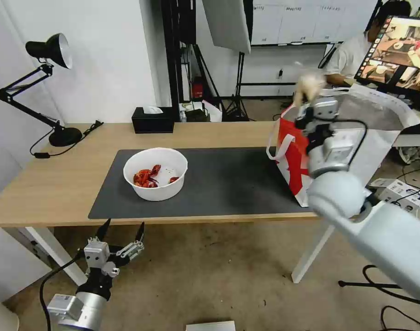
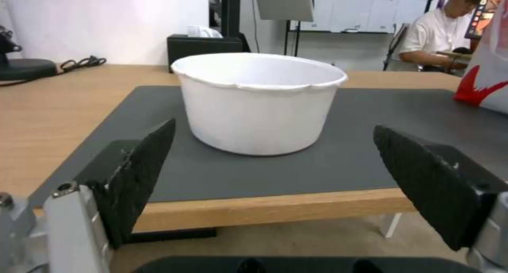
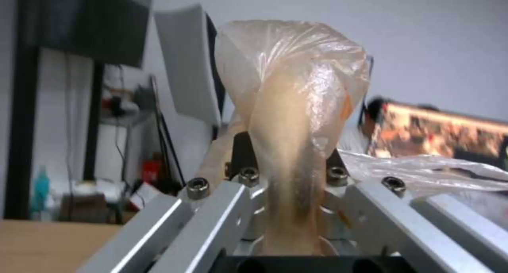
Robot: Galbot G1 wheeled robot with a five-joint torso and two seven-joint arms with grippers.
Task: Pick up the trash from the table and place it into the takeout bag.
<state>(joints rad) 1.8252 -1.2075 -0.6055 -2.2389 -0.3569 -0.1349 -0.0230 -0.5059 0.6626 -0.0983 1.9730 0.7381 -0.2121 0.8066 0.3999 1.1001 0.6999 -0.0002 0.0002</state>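
Note:
A white round bowl (image 1: 155, 174) (image 2: 259, 102) holding red crayfish shells stands on the dark grey mat (image 1: 219, 184) of the light-wood table (image 1: 48, 184). My left gripper (image 1: 121, 232) (image 2: 270, 177) hangs open just in front of the table's front edge, facing the bowl. At the table's right end stands the red-and-white takeout bag (image 1: 295, 163). My right gripper (image 1: 306, 99) is raised above the bag's open mouth, shut on a clear-wrapped tan lump (image 1: 309, 86) (image 3: 296, 106).
A black tissue box (image 1: 152, 120) sits at the table's back edge and a black desk lamp (image 1: 48, 87) at the back left. A monitor (image 1: 398, 53) and cables lie to the right. Bare floor spreads in front of the table.

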